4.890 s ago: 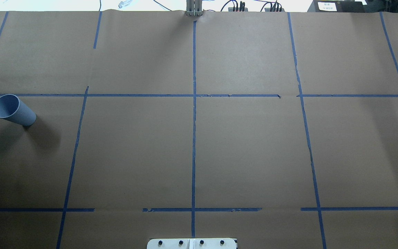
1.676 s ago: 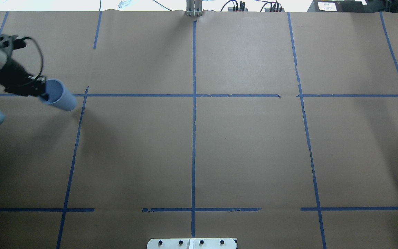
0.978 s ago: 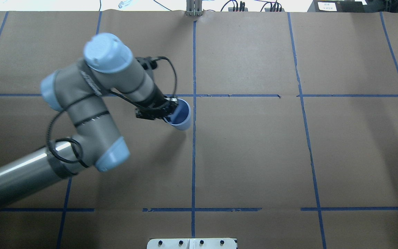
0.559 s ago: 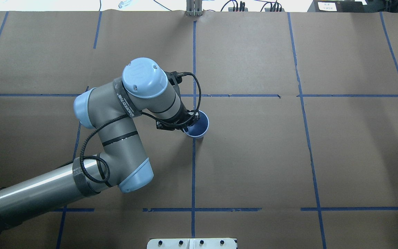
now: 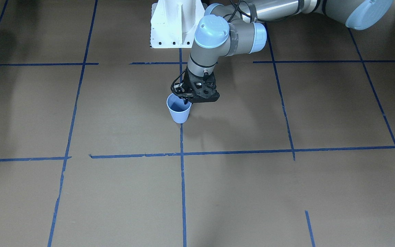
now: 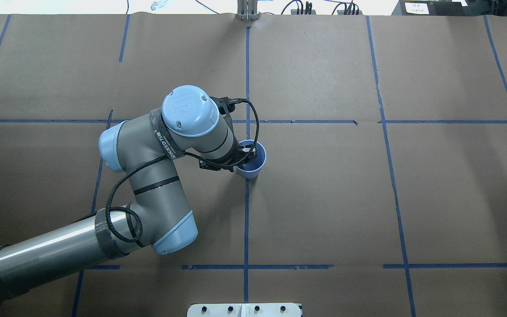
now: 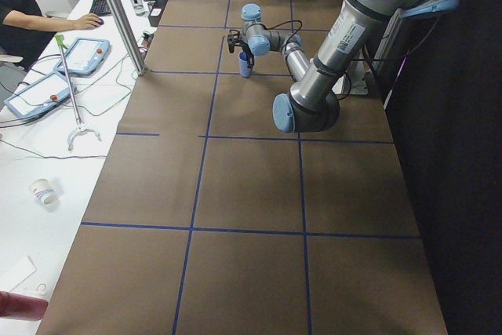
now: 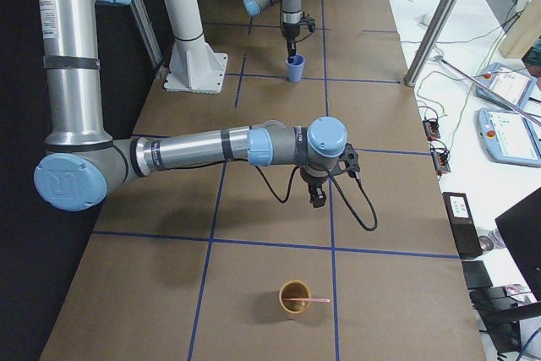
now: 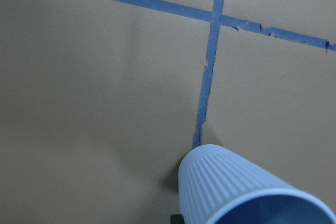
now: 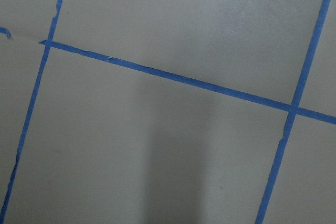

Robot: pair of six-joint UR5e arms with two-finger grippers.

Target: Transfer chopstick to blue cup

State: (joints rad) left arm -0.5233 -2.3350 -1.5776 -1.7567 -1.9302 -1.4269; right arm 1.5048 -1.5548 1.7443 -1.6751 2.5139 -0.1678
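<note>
Chopstick (image 8: 318, 301): thin, straight and pale pink, seen only in the right side view. It's leaning inside a tan cup (image 8: 293, 297) at the table's end on the robot's right.
Chopstick axis: the lower end is down in the tan cup. The free end pokes out over the rim and points away from the robot's side. The long axis is tilted low and runs roughly across the table.
Blue cup (image 5: 179, 112): upright with its mouth up, near the middle of the table, its base right on a blue tape line (image 6: 246, 220). It's well apart from the chopstick.
Blue cup surface: light blue and tapered toward the base, with fine vertical ribs on the outside and a clean round rim.
Left gripper (image 5: 186, 100): pointing down and opening on the blue cup's rim at the wall on the robot's left. One dark finger is inside the mouth.
Right gripper (image 8: 318, 201): pointing down over bare paper, between the two cups and clear of both. Whether the jaws are parted or closed, I can't tell.
Table (image 6: 324, 198): matte brown paper, marked into large rectangles by blue tape.
</note>
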